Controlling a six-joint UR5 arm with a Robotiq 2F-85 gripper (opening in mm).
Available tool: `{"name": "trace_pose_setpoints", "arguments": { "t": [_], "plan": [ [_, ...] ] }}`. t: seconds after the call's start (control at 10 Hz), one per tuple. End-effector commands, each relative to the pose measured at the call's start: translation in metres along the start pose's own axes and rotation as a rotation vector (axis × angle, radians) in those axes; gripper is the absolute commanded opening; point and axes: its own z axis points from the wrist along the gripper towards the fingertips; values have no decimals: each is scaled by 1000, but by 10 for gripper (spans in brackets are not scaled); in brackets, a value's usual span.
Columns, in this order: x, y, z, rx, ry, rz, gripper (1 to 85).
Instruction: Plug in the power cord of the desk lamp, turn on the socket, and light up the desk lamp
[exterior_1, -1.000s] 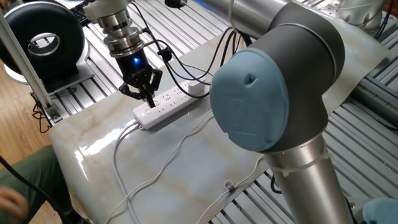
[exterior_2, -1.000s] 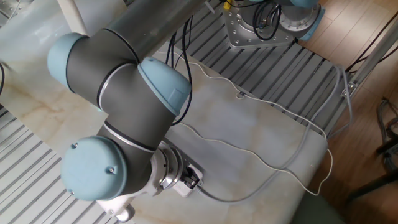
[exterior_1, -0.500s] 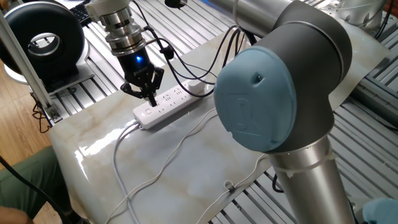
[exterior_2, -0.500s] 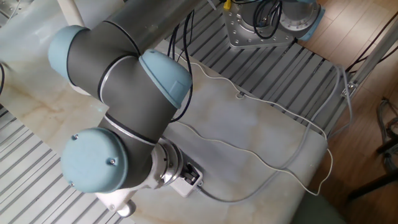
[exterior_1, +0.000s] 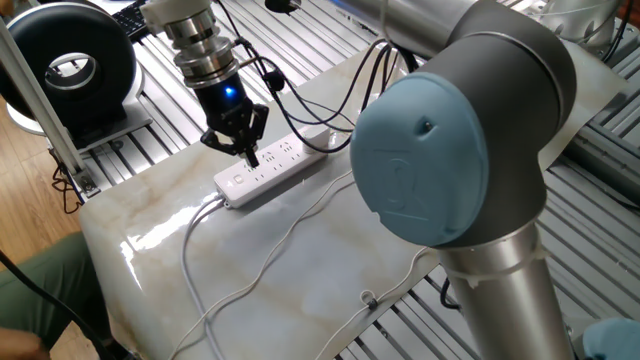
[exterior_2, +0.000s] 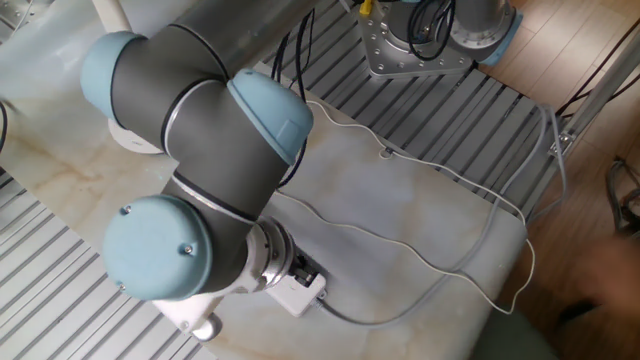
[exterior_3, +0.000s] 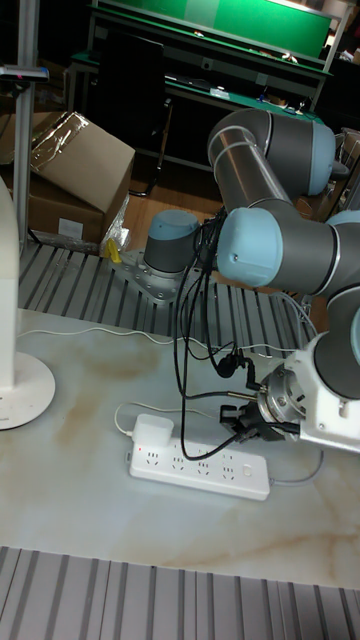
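**Gripper Positioned Over Socket**

The gripper (exterior_1: 250, 152) is held just above the socket (exterior_1: 272, 170), fingers drawn together with nothing grasped. The socket lies on the marble table (exterior_1: 330, 260). The power cord (exterior_1: 250, 283) is trailed loosely across the table. The desk lamp (exterior_3: 18, 385) stands well apart.

The power strip (exterior_3: 198, 468) lies flat on the table (exterior_3: 90, 520), running lengthwise across it in the tall fixed view. The lamp (exterior_3: 20, 385) stands on the same table, well off to the left of the strip. The gripper (exterior_1: 246, 150) hangs right over the strip, about a third of the way along from its near end; I can't quite tell whether it touches. A thin cord (exterior_1: 270, 250) trails loosely over the table in front of the strip. A fan (exterior_1: 70, 70) sits off the table, behind its far corner.
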Motion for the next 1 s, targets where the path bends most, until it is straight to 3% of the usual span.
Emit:
{"name": "trace_pose_setpoints", "arguments": {
  "t": [0.0,0.1,0.5,0.9],
  "plan": [
    [15,-29,-9,62,-2,-83,10],
    [17,-48,-11,122,-13,-117,10],
    [23,-92,-20,207,-35,-202,10],
    [26,-124,-12,235,-71,-235,10]
  ]
}}
